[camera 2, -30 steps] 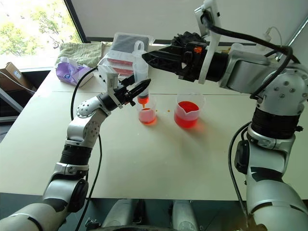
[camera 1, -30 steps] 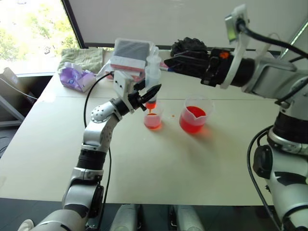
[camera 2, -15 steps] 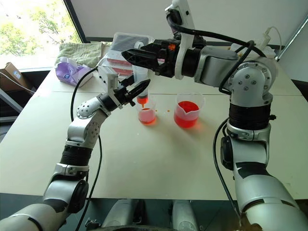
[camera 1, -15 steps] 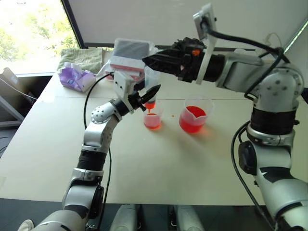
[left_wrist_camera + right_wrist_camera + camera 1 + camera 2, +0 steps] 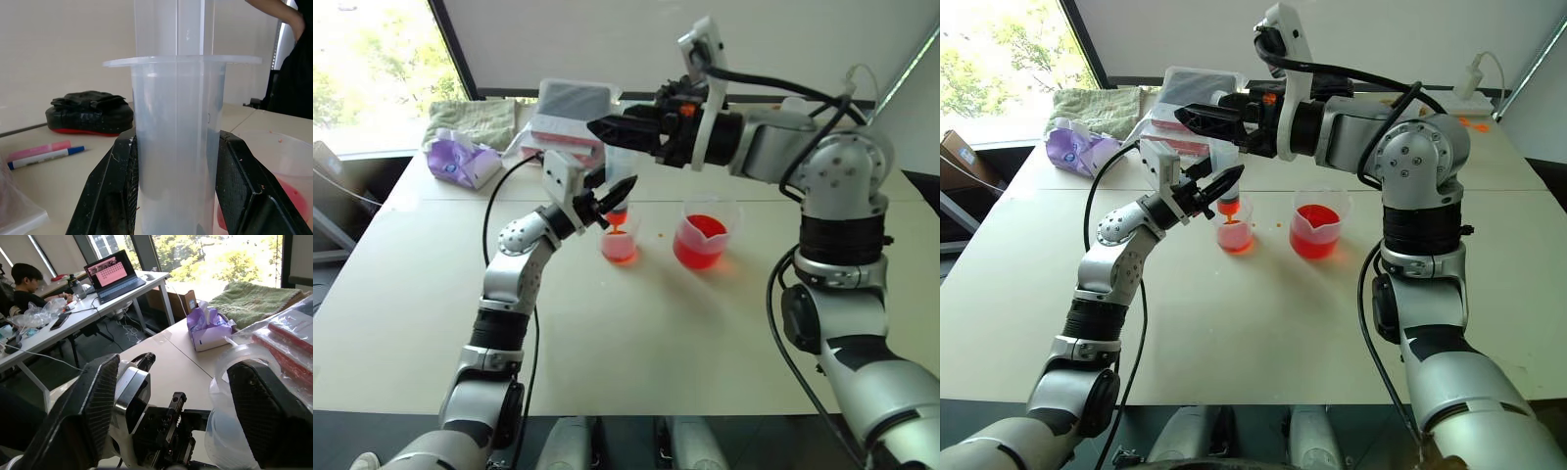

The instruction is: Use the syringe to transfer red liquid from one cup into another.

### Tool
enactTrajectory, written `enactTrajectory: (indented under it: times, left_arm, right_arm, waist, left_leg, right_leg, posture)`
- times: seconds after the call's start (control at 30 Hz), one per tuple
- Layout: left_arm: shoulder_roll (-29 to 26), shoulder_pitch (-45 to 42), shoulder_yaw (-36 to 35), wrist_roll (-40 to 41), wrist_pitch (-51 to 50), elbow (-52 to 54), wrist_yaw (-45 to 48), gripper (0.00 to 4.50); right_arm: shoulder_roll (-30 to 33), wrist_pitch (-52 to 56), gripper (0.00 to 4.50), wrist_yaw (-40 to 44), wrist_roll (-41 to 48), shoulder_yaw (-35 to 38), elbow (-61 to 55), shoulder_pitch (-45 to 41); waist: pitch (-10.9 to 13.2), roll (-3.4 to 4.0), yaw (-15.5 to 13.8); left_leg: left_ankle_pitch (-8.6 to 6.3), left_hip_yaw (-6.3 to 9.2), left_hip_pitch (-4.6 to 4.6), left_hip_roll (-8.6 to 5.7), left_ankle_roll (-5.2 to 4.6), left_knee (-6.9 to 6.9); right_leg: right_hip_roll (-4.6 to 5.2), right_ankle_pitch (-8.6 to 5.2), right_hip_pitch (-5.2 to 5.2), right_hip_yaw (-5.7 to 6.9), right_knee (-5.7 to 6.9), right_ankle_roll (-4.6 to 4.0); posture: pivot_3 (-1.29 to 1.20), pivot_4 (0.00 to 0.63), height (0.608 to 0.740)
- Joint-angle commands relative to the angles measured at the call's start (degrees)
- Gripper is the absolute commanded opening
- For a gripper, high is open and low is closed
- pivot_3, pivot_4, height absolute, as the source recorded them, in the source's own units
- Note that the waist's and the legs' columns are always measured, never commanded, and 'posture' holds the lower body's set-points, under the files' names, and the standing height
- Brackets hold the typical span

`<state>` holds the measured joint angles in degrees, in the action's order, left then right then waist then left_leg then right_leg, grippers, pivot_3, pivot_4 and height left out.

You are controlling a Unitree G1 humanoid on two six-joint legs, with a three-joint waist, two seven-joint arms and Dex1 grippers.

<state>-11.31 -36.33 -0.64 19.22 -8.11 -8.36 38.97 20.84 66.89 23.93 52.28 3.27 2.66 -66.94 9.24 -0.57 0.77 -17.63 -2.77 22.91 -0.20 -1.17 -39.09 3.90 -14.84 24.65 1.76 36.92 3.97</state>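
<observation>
Holding: the left gripper [image 5: 615,196] has its jaws pinched on the barrel of the syringe [image 5: 1226,176], upright over the smaller cup [image 5: 1234,233], orange tip just above the red liquid [image 5: 1235,243] inside.
Changed: the right gripper [image 5: 1197,117] has come in from the right and now sits at the top of the syringe, by the white plunger [image 5: 239,362] — a second ago it was well to the right.
Right jaws: spread, the plunger top behind one finger, the other finger well off to the side; not yet pressed on it.
Meaning: I judge that the plunger will be pushed next, emptying into the smaller cup.
Beaker: the spouted beaker [image 5: 703,240] stands right of the cup, with red liquid left.
Hard to see: plunger contact — and the level inside the barrel is unclear.
</observation>
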Motion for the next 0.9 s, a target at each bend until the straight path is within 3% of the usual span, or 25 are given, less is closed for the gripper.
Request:
enactTrajectory:
  times: [0.03, 0.13, 0.17, 0.9]
  left_arm:
    - [-0.12, -0.29, 0.0, 0.21, 0.98, 2.83, -0.18, 1.72]
    - [-0.15, -0.19, 0.01, 0.18, 0.88, 3.03, -0.26, 1.72]
    - [-0.14, -0.16, 0.02, 0.19, 0.85, 3.09, -0.28, 1.72]
    - [-2.23, -0.12, -0.85, 3.41, -4.75, 8.44, 1.06, 1.72]
  right_arm:
    - [-1.29, -1.38, 1.87, 1.53, -1.21, -0.02, 0.19, -2.28]
    - [-2.05, -1.72, 0.33, 2.21, -2.44, -0.34, 0.92, -2.55]
    - [-2.24, -1.73, 0.01, 2.44, -2.76, -0.43, 1.05, -2.6]
    - [-3.39, 2.34, 0.01, 4.98, -6.0, -2.02, -2.8, -0.75]
  waist:
    - [0.0, 0.0, 0.01]
    - [0.0, 0.0, 0.02]
    - [0.0, 0.01, 0.03]
    - [0.01, 0.01, 0.09]
  left_leg:
    - [0.0, 0.0, 0.0, 0.0, 0.0, 0.0]
    - [0.0, 0.0, 0.0, 0.0, 0.0, 0.0]
    - [0.0, 0.0, 0.0, 0.0, 0.01, 0.0]
    - [0.0, 0.0, 0.04, 0.0, 0.02, 0.01]
  right_leg:
    - [0.0, 0.0, 0.0, 0.0, 0.0, 0.0]
    - [0.0, 0.0, 0.01, 0.0, 0.0, 0.0]
    - [0.0, 0.0, 0.01, 0.0, 0.0, 0.0]
    - [0.03, 0.0, 0.05, 0.0, 0.0, 0.0]
  posture:
    - [0.0, 0.15, 0.74]
    - [0.0, 0.15, 0.74]
    - [0.0, 0.15, 0.74]
    - [0.0, 0.15, 0.74]
